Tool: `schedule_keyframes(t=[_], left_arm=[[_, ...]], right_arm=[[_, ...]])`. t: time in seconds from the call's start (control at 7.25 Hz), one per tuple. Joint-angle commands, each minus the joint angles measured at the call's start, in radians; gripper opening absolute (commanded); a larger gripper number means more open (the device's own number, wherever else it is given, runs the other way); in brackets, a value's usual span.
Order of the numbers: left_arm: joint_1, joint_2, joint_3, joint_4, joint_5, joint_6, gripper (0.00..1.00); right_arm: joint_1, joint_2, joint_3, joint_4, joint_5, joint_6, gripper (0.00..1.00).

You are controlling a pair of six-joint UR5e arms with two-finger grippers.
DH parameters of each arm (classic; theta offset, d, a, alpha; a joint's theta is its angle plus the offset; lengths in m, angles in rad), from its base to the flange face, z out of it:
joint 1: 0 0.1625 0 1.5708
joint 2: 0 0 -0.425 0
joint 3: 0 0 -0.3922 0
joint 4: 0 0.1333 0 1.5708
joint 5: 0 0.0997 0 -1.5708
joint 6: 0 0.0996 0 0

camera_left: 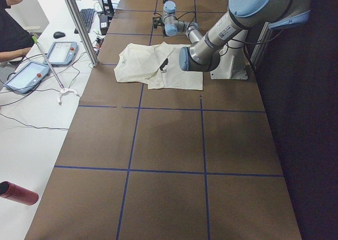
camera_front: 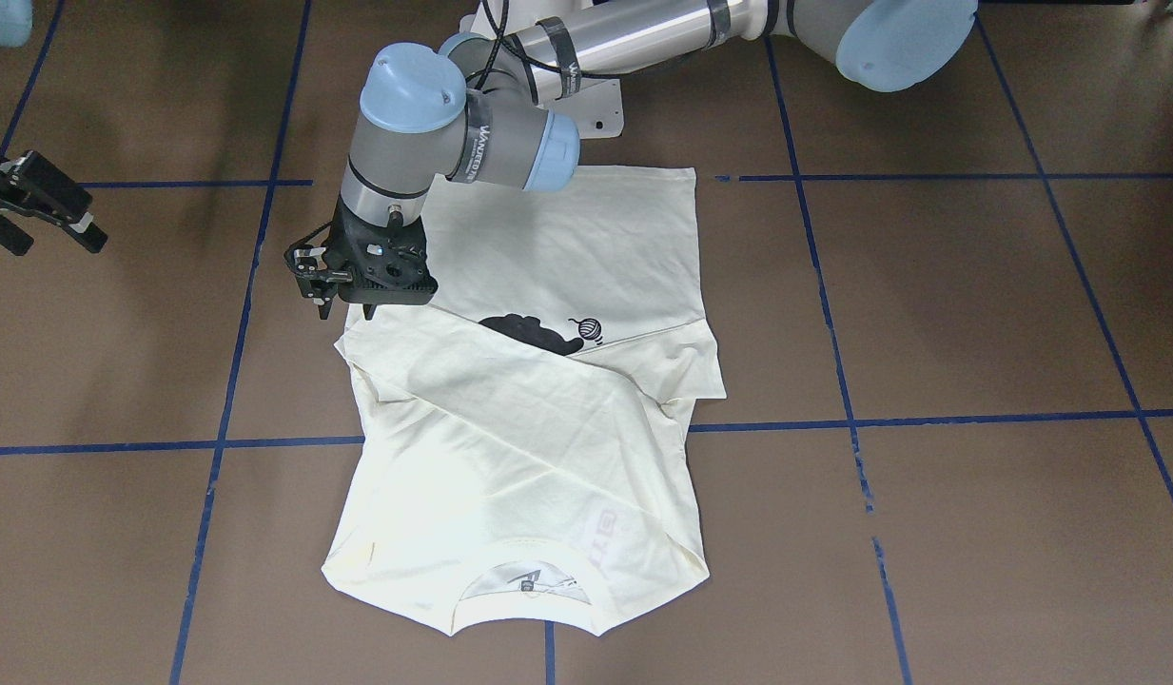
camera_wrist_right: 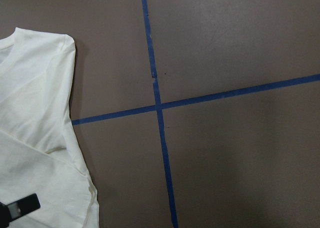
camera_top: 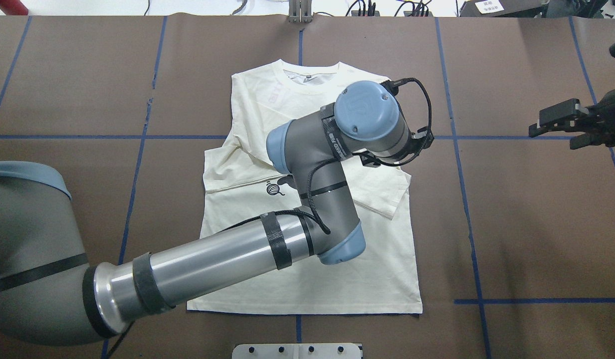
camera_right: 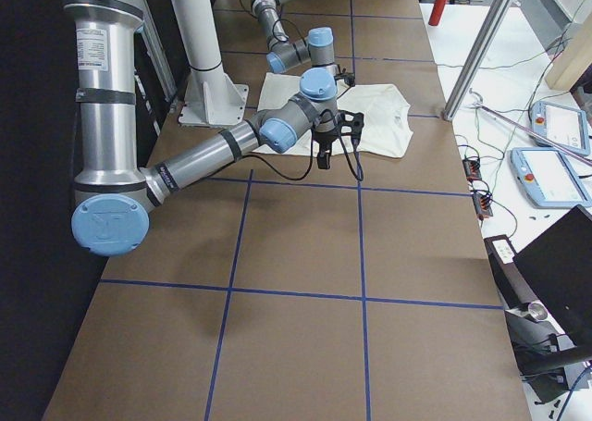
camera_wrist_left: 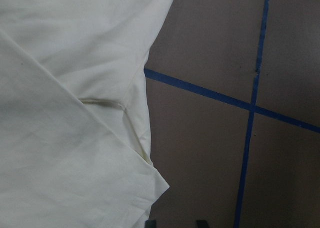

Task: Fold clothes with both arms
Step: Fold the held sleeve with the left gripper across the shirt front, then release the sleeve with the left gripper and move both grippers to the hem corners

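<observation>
- Cream-white short-sleeved T-shirt (camera_top: 337, 279) is lying flat in the middle of the brown table (camera_front: 976, 285). Its hem is pointing toward the robot and its ribbed collar (camera_front: 534, 549) is on the far side.
- Upper part of the shirt is lying folded in a diagonal across the chest. The fold is covering most of the black cat print (camera_front: 529, 333) and leaving the yarn ball print (camera_front: 588, 328) in the open.
- Left arm (camera_top: 212, 259) is reaching across over the shirt from the robot's left.
- Left gripper (camera_front: 348, 285) is pointing down and hovering at the shirt's edge on the robot's right side, just above a folded corner.
- In the left wrist view its two fingertips (camera_wrist_left: 201, 223) are standing apart, with bare table showing between them. They are gripping nothing.
- Right gripper (camera_top: 556, 130) is hanging well clear of the shirt, out over bare table on the robot's right. Its fingers are spread and empty.
- The right wrist camera is catching only the shirt's side edge and a crossing of blue tape lines (camera_wrist_right: 159, 106).
- White pedestal (camera_front: 600, 105) is standing just behind the hem.
- In the left side view a person (camera_left: 10, 18) is sitting at the white bench beside the table, with a teach pendant (camera_left: 60, 53) lying near them.
</observation>
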Motion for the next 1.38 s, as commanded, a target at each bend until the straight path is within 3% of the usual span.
schedule_keyframes(t=[0.0, 0.14, 0.41, 0.69, 0.83, 1.24], left_arm=[[-0.11, 0.266, -0.343, 0.055, -0.108, 0.036, 0.68], [-0.134, 0.448, -0.561, 0.106, -0.116, 0.147, 0.68], [-0.178, 0.68, -0.852, 0.212, -0.123, 0.302, 0.68], [-0.178, 0.741, -0.89, 0.212, -0.117, 0.311, 0.68], [-0.175, 0.742, -0.879, 0.212, -0.115, 0.311, 0.69], [-0.175, 0.741, -0.873, 0.206, -0.115, 0.309, 0.72]], right_arm=[[-0.139, 0.022, 0.006, 0.054, -0.044, 0.152, 1.0], [-0.252, 0.022, 0.006, 0.132, -0.138, 0.364, 1.0], [-0.603, 0.019, 0.058, 0.153, -0.507, 0.67, 0.99], [-0.945, -0.001, 0.075, 0.135, -0.886, 0.881, 0.89], [-1.024, -0.001, 0.073, 0.078, -0.968, 0.976, 0.84], [-1.083, 0.0, 0.07, -0.021, -0.975, 1.154, 0.81]])
